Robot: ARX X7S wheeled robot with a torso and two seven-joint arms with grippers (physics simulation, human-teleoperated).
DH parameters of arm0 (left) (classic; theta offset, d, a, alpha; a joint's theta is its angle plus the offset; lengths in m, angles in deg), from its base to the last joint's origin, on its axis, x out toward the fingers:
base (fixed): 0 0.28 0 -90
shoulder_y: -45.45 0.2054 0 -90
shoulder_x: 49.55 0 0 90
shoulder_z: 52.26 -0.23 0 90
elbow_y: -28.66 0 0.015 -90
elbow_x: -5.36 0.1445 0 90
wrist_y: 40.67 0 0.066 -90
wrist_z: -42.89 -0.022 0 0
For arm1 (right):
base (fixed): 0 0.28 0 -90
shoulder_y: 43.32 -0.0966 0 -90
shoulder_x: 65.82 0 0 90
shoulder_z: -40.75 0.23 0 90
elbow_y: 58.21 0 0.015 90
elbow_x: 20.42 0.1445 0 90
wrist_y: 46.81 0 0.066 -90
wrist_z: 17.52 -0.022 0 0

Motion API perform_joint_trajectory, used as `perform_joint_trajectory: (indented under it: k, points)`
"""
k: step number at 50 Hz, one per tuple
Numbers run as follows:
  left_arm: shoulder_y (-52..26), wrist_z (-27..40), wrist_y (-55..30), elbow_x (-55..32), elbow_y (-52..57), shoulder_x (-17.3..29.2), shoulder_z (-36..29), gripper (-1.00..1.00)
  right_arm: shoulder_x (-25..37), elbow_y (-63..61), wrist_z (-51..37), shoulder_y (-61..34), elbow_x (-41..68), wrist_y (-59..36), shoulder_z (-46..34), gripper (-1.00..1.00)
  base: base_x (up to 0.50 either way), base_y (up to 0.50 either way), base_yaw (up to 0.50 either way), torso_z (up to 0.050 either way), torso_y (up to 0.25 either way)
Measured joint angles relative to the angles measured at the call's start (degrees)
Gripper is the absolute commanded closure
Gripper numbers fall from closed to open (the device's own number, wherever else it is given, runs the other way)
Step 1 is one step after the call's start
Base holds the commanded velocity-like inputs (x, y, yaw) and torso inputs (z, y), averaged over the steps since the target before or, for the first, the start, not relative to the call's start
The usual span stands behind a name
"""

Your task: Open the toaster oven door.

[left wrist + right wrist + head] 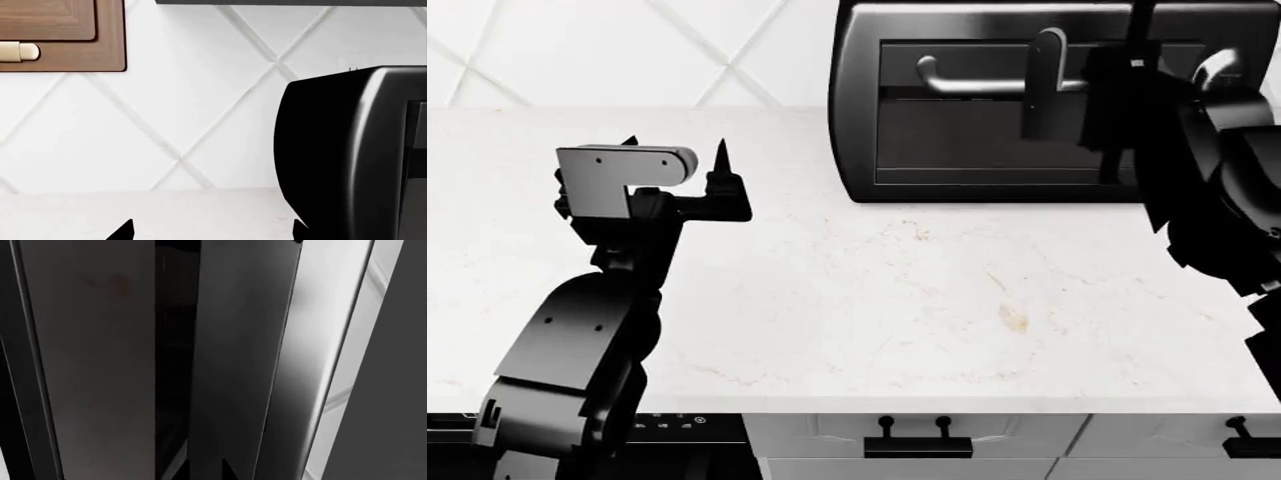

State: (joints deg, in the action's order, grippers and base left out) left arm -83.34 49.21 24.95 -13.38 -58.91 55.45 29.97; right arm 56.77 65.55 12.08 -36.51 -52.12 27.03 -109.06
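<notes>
The toaster oven (pixel 857 110) stands at the back of the counter; its rounded black side also shows in the left wrist view (pixel 333 150). Its dark-glass door (pixel 988 140) looks closed, with the silver bar handle (pixel 974 87) across its top. My right gripper (pixel 1088 88) is at the handle's right part, turned on its side. In the right wrist view its jaws (pixel 204 471) stand narrow, right against the door (pixel 100 365). My left gripper (pixel 674 148) is open and empty above the counter, left of the oven, and also shows in the left wrist view (pixel 213 231).
The white counter (pixel 894 300) runs to a white tiled wall (pixel 167 100). A brown wall cabinet (pixel 67 35) hangs at the upper left. Below the counter edge are grey drawers with black handles (pixel 914 442) and a black dishwasher panel (pixel 667 425).
</notes>
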Motion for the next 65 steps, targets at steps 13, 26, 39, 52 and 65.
perform_joint_trajectory:
  k: [13, 26, 39, 52, 65]
  points:
    - [0.1, 0.2, 0.3, -0.2, -0.1, 0.0, -0.3, -1.00, 5.5, -11.2, 3.4, 3.2, -0.1, -3.2, 0.3, 1.00, 0.00, 0.00, 0.00, 0.000, 0.000]
    - [0.2, 0.4, 0.2, -0.5, 0.4, 0.1, -0.6, -1.00, 11.1, -21.8, 7.9, 6.5, 0.6, -5.9, 0.6, 1.00, 0.00, 0.00, 0.00, 0.000, 0.001]
    - [0.1, 0.6, -0.1, -0.9, 1.0, 0.2, -0.8, -1.00, 15.9, -30.8, 11.4, 9.8, 1.0, -8.7, 0.7, 1.00, 0.00, 0.00, 0.00, 0.000, 0.002]
    - [0.2, 0.8, 0.1, -1.1, 1.0, 0.4, -1.0, -1.00, 19.8, -38.1, 12.5, 14.3, 1.4, -11.6, 0.8, 1.00, 0.00, 0.00, 0.00, 0.000, 0.003]
    - [0.3, 1.0, 0.3, -1.4, 1.0, 0.5, -1.2, -1.00, 22.7, -43.6, 11.6, 18.8, 1.2, -14.3, 0.9, 1.00, 0.00, 0.00, 0.00, 0.000, 0.004]
